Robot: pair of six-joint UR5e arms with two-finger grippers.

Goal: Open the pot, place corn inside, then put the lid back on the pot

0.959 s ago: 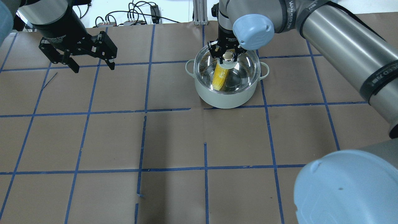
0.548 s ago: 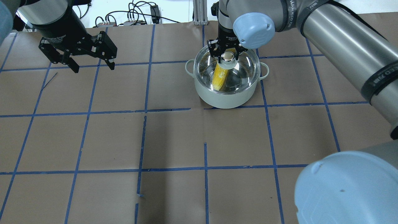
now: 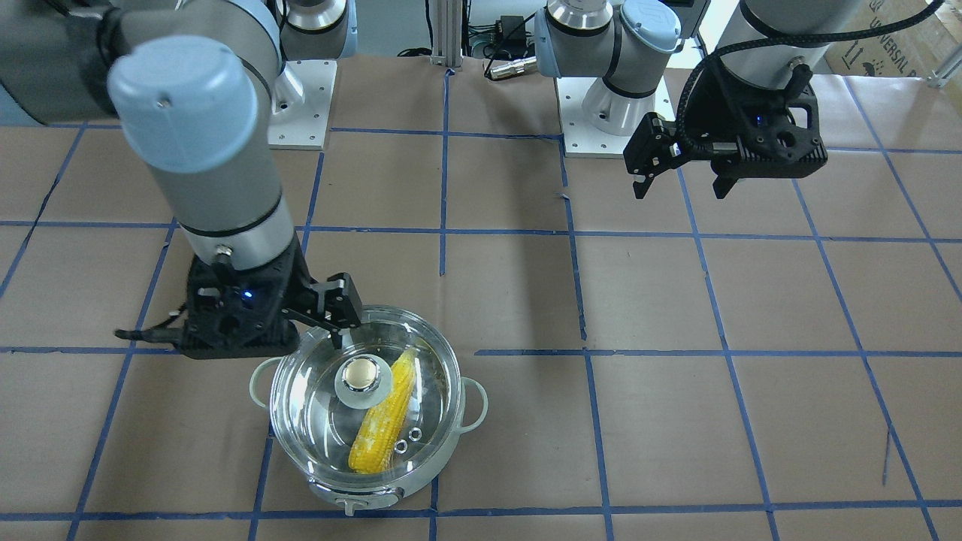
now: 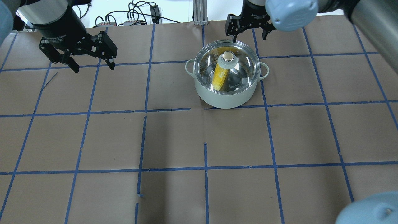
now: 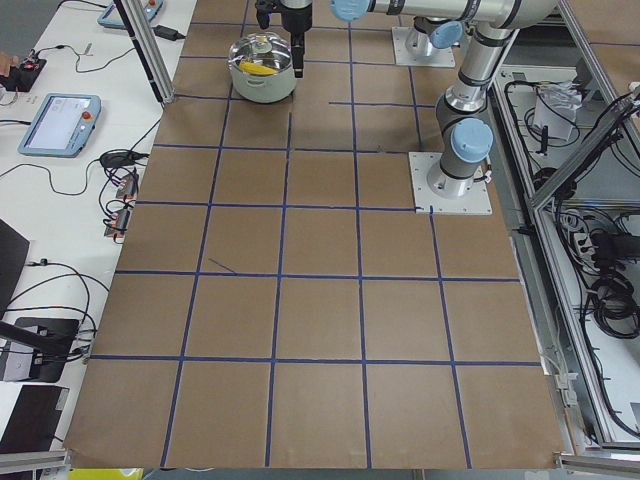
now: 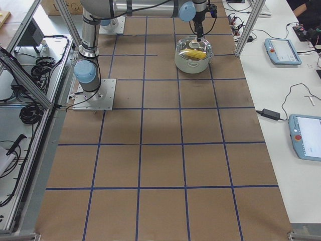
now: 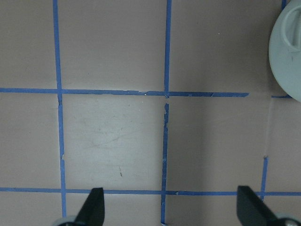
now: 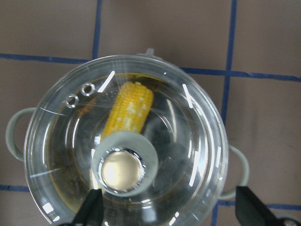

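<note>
The pot (image 4: 224, 98) stands on the brown table, right of centre at the back. The clear glass lid (image 4: 244, 67) sits on it, with its knob (image 4: 228, 59) free. The yellow corn (image 4: 220, 77) lies inside under the glass. My right gripper (image 4: 249, 38) is open and empty, raised above the pot's far rim. In the right wrist view the lid (image 8: 188, 141), its knob (image 8: 123, 168) and the corn (image 8: 129, 110) lie below that open right gripper (image 8: 170, 207). My left gripper (image 4: 94, 69) is open and empty, far left of the pot. In the front view the corn (image 3: 383, 428) shows through the lid (image 3: 316, 428).
Blue tape lines (image 4: 205, 168) divide the brown paper table cover into squares. Cables and plugs (image 4: 133, 17) lie past the table's back edge. The left wrist view shows taped paper and part of the pot under the open left gripper (image 7: 171, 207).
My right gripper has let go of the lid's knob and moved up and back, away from the pot. The lid stays on the pot. The left arm has not moved.
</note>
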